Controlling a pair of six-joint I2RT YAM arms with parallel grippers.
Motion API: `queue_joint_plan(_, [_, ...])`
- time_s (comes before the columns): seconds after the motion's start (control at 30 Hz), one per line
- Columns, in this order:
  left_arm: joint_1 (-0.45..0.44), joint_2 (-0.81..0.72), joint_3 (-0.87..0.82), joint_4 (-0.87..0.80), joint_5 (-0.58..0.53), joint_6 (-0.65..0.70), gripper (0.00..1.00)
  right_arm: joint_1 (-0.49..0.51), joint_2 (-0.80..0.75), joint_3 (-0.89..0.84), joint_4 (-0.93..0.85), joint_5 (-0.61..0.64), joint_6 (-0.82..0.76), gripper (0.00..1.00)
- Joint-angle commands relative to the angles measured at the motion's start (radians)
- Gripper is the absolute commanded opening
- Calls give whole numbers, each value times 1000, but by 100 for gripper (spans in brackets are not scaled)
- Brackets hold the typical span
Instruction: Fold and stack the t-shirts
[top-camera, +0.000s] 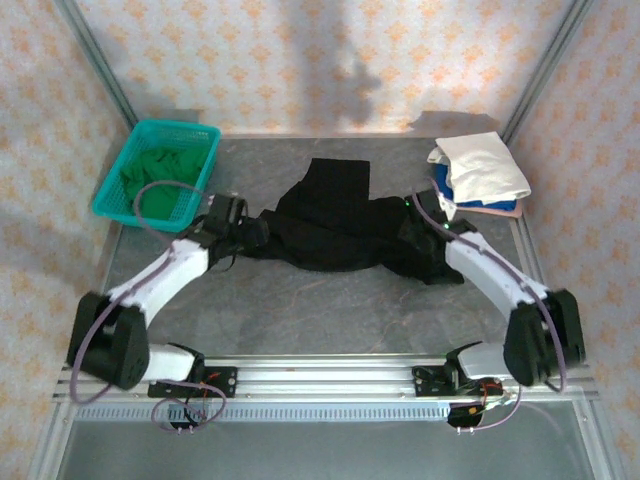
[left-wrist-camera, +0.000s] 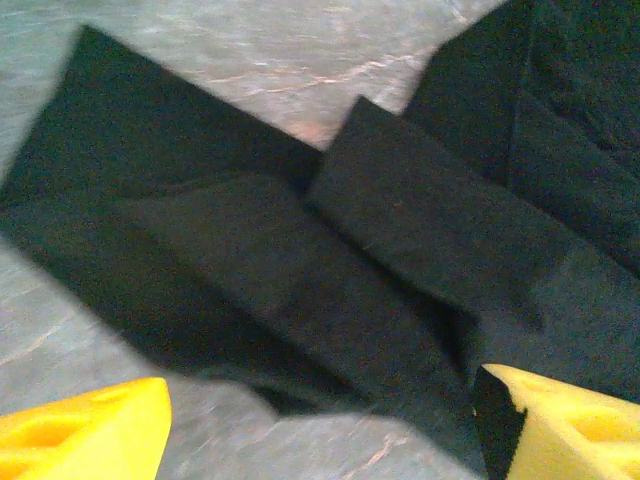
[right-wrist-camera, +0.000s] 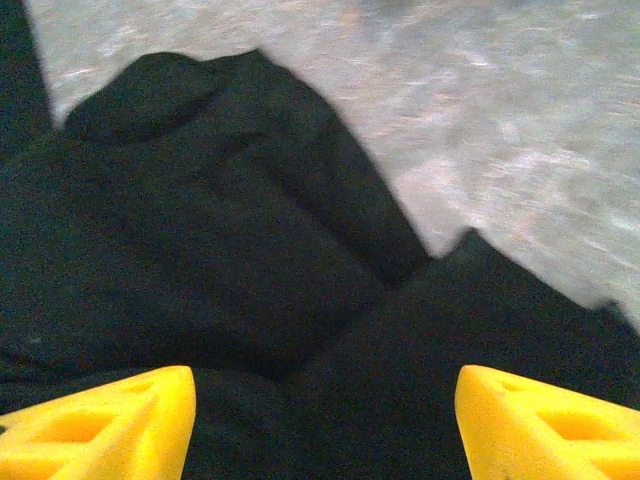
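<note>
Both arms reach fwd, low over black t-shirt mid-counter. Left hand at shirt's left end, right hand at right end. Both w/ fingers spread, gripping nothing.

Soft, even lighting from above; both wrist views are motion-blurred.

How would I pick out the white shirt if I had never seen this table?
Look to the far right corner of the grey table. The white t-shirt lies there, folded, on top of a blue shirt and a pink shirt. It is the only white cloth: the black t-shirt sprawls mid-table, and green cloth lies in the teal basket at far left.
</note>
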Motion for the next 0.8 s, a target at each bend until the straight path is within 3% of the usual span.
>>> queue_joint_plan(0.0, [-29,152,112,20,57,60,80,12,95,43,44,-168,-73,68])
queue_joint_plan(0.1, [-27,287,190,-3,73,73,77,69,161,24,45,-187,-67,69])
queue_joint_plan(0.17, [-28,339,213,-10,81,78,67,106,213,28,7,-170,-52,67])
queue_joint_plan(0.27, [-18,343,198,1,97,73,26,174,211,-7,6,-174,-41,49])
queue_joint_plan(0.37, [10,294,170,-6,101,75,7,275,181,-28,12,-203,-25,31])
queue_joint_plan(0.47, [50,220,144,-23,78,78,0,389,154,-10,-41,-129,-2,15])
queue_joint_plan(0.53, [73,175,139,-41,52,85,0,460,150,-1,-20,-144,0,12])
queue_joint_plan(0.67, [93,105,148,-142,-46,85,29,609,253,94,16,-260,-55,14])
queue_joint_plan(0.77, [84,0,76,-148,-53,52,59,653,292,165,-51,-265,-109,27])
